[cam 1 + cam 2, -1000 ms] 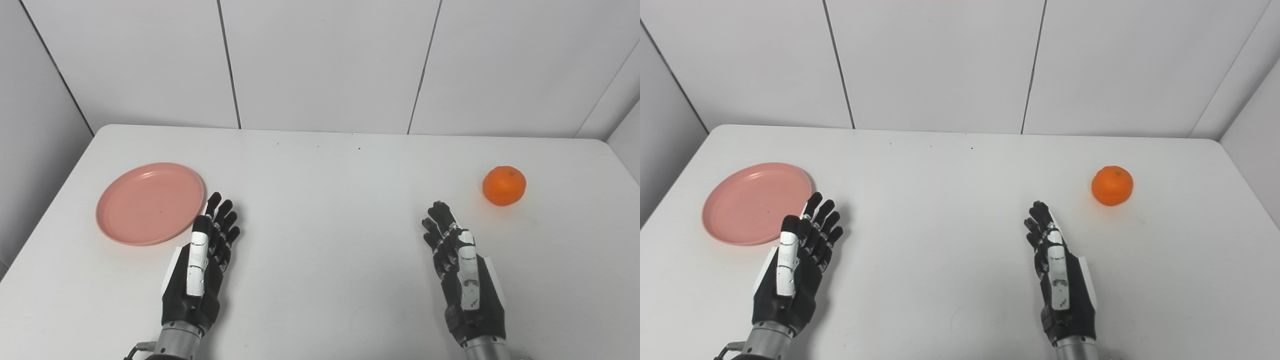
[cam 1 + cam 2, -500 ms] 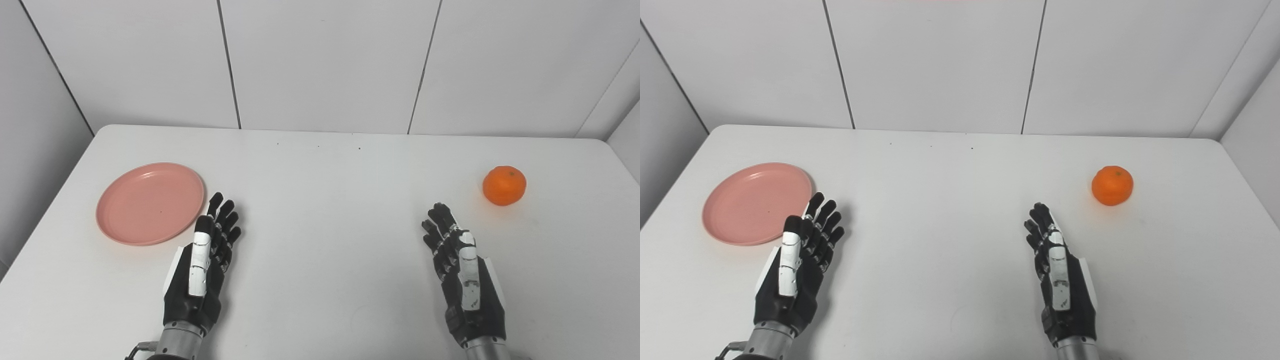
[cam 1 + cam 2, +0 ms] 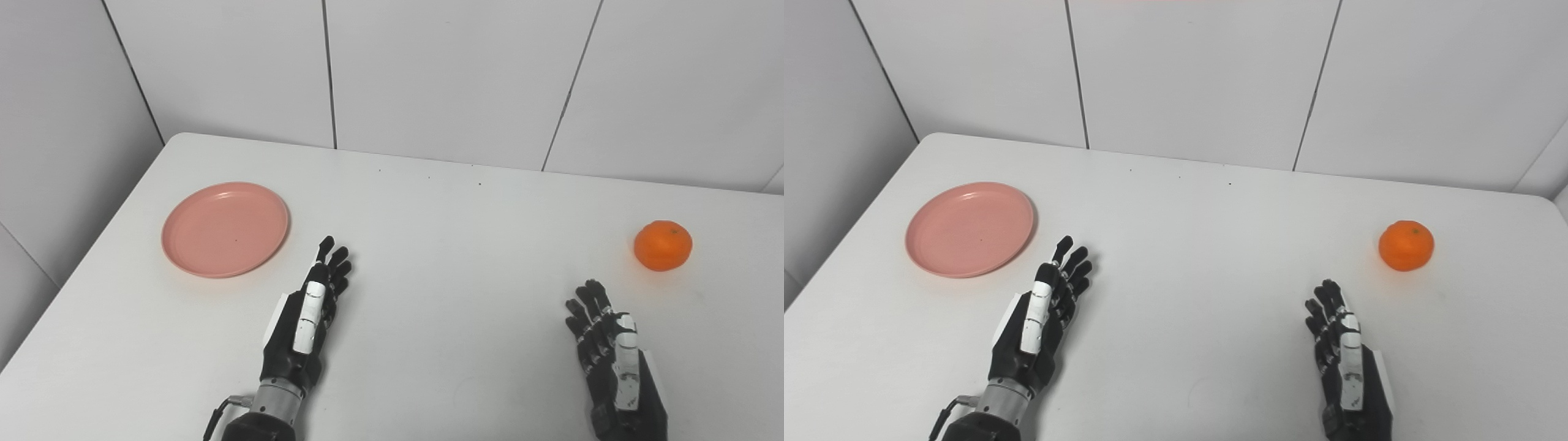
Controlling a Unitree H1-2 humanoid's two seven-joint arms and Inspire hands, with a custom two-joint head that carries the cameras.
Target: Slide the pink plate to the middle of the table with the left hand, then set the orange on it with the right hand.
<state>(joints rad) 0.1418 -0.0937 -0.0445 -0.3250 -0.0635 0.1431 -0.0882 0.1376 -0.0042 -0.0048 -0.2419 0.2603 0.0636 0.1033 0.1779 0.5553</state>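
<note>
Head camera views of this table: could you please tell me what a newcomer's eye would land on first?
Colour draws the eye first: a round flat pink plate lies empty at the table's left, and a small bright orange fruit sits alone at the far right. Against the bare white table, the black-and-white left hand and right hand rest open near the front edge, touching neither.

We see bare tabletop [image 3: 441, 257] between the pink plate [image 3: 225, 229] at ten o'clock and the orange [image 3: 663, 245] at two o'clock.
</note>
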